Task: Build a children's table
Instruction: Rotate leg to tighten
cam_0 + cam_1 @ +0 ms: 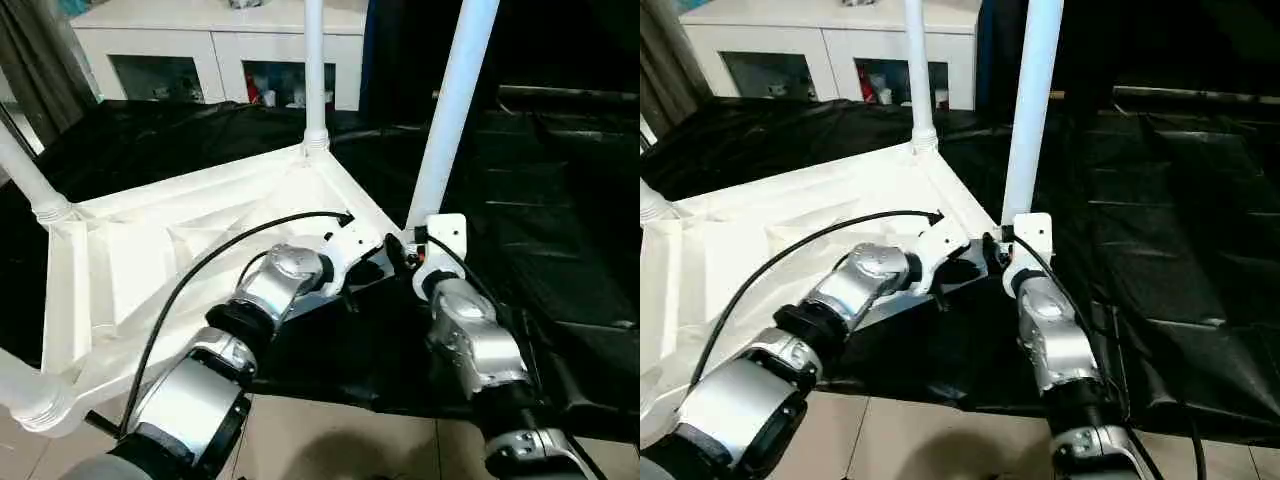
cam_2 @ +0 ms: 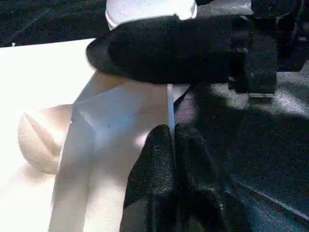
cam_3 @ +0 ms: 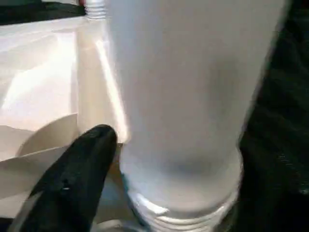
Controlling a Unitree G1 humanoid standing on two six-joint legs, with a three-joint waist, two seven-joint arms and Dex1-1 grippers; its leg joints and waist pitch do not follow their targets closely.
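Black sheet (image 1: 560, 250): I see it spread over the floor under the whole job, with bare tile at the near edge
Cabinet (image 1: 215, 45): white, glass doors, against the far wall behind the work
Table top (image 1: 130, 260): I have it lying upside down on the sheet, ribbed underside up, one corner pointing at me
Legs: far leg (image 1: 314, 70) stands upright in its corner socket; left leg (image 1: 25, 175) is seated in its corner socket; near-left leg (image 1: 20, 395) is seated at the bottom corner; the nearest leg (image 1: 452, 110) rises from the corner in front of my arms
Right gripper (image 3: 159, 159): I read its fingers as spread around the base of the nearest leg, just above the threaded collar; one black finger (image 3: 77, 179) lies beside the tube, whether touching I cannot tell
Left gripper (image 2: 175, 159): fingers closed on the table top's thin rim beside that same corner, right next to the right gripper's finger (image 2: 169, 48)
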